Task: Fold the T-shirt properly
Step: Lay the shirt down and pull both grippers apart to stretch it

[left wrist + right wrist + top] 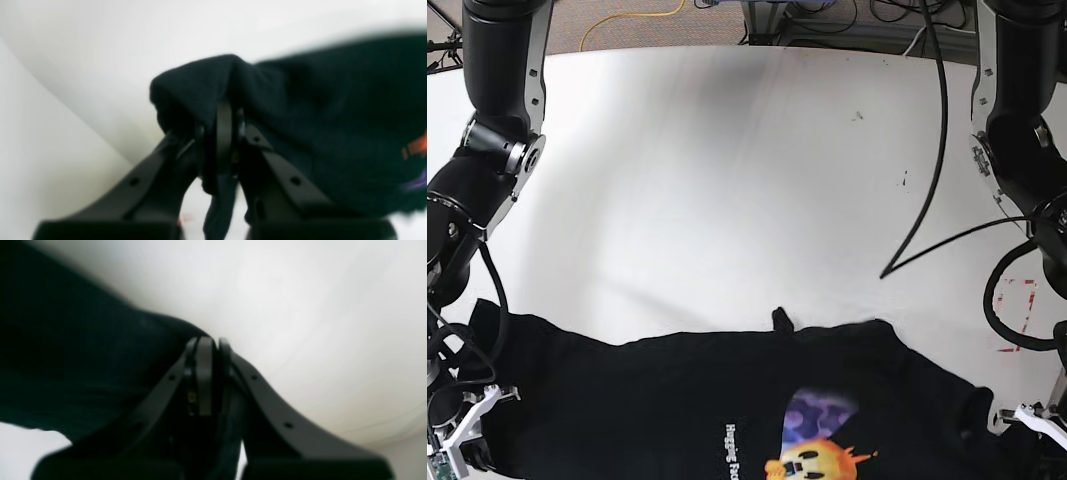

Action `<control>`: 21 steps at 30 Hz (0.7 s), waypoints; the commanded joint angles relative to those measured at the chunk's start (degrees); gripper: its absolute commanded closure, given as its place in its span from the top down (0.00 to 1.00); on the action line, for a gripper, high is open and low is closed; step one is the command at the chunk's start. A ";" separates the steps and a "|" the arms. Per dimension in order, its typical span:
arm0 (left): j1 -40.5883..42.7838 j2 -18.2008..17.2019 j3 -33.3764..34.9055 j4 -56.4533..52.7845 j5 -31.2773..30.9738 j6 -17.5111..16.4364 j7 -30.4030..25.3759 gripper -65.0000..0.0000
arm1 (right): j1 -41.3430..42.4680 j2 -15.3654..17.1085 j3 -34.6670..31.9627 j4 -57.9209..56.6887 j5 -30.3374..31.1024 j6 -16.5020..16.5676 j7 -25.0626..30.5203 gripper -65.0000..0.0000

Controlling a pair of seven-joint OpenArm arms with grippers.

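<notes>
The T-shirt (677,410), a large black soft cloth garment with an orange-yellow and purple print and small white lettering, is held up in the air by both grippers, well above the white round table (727,170), its lower part cut off by the base view's bottom edge.

On that view's left, the right gripper (210,343) is pinched together on a fold of the black cloth; its wrist view is blurred, but dark fabric runs down between the fingers. On the right, the left gripper (225,113) is likewise clamped on a bunched part of the shirt, cloth draped over its tips, a bit of the print visible beside it.

This looks like the opening of a fold: both grippers closed on the shirt, which is not yet doubled. The next move likely calls for both arms to spread the lifted shirt and lower it, keeping the cloth taut.

Which parts of the shirt are held cannot be told; neither gripper's tips show clearly in the base view.
</notes>
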 commanded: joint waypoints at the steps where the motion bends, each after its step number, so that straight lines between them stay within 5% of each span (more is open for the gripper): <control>1: -3.86 -0.37 0.00 -0.27 -0.13 0.73 -0.80 0.01 | 3.80 1.04 -0.33 -2.70 -0.13 0.58 1.85 0.02; 21: -1.12 -0.20 0.37 -0.42 -0.51 0.60 -0.84 0.01 | 1.11 1.63 -0.18 0.40 0.01 0.42 2.17 0.02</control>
